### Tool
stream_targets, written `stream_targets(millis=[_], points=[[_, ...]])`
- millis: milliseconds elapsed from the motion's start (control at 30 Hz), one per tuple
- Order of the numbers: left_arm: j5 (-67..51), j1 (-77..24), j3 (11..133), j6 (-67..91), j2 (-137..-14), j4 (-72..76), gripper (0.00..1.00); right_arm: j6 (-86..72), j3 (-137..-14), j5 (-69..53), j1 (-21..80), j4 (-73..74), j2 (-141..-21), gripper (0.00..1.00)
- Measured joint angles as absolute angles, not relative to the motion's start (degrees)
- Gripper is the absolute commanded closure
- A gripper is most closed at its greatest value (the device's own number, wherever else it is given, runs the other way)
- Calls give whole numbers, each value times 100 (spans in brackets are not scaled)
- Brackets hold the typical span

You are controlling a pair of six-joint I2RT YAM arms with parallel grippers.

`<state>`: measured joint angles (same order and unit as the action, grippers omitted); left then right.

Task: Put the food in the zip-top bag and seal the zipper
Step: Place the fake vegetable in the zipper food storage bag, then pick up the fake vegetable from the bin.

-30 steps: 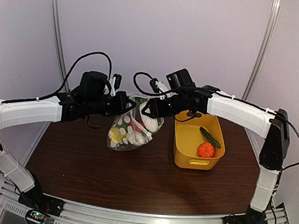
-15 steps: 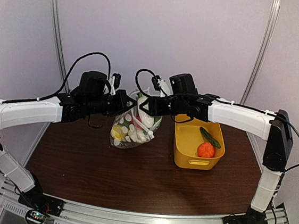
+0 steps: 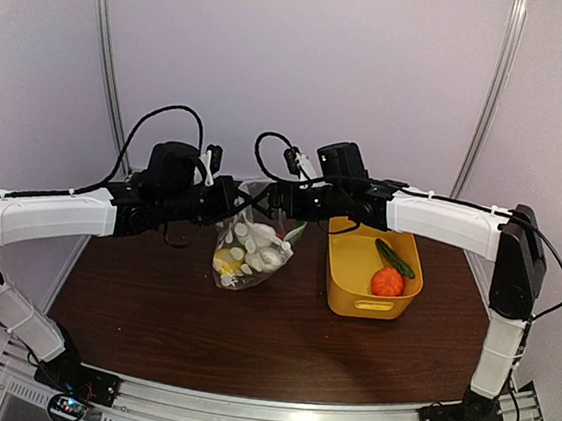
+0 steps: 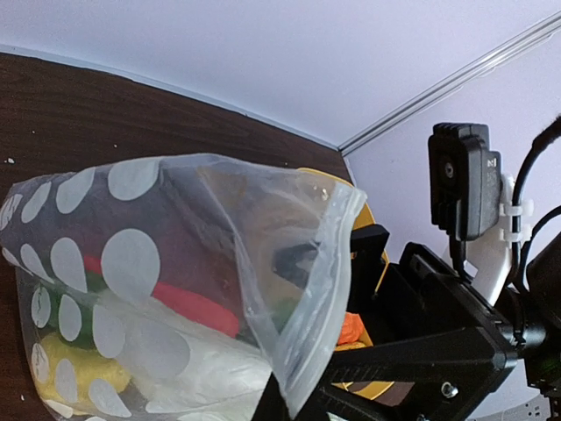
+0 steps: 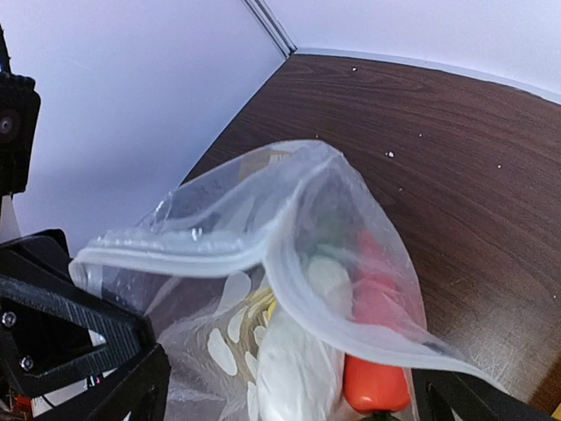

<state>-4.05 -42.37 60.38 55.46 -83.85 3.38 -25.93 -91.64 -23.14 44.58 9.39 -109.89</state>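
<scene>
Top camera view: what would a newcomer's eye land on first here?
The dotted zip-top bag, stuffed with toy vegetables, is held up mid-table by the left arm's fingers. Its mouth is open between the right arm's spread fingers. To the right, a bright yellow basket holds an orange piece and a green cucumber.

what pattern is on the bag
White round dots on the clear bag; clearest in left wrist view.
</scene>
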Motion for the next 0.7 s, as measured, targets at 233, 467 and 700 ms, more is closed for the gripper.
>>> stream_targets(millis=[233, 467, 700], points=[[-362, -4185, 6027, 5537, -8383, 292, 100, -2571, -8702, -2630, 4515, 928, -10473, 0], [-316, -4075, 6020, 5363, -8296, 167, 100, -2012, -8801, -3389, 4523, 1219, -9662, 0], [-220, -3986, 6167, 4797, -8278, -316, 100, -888, -8809, -3280, 3879, 1802, -9094, 0]])
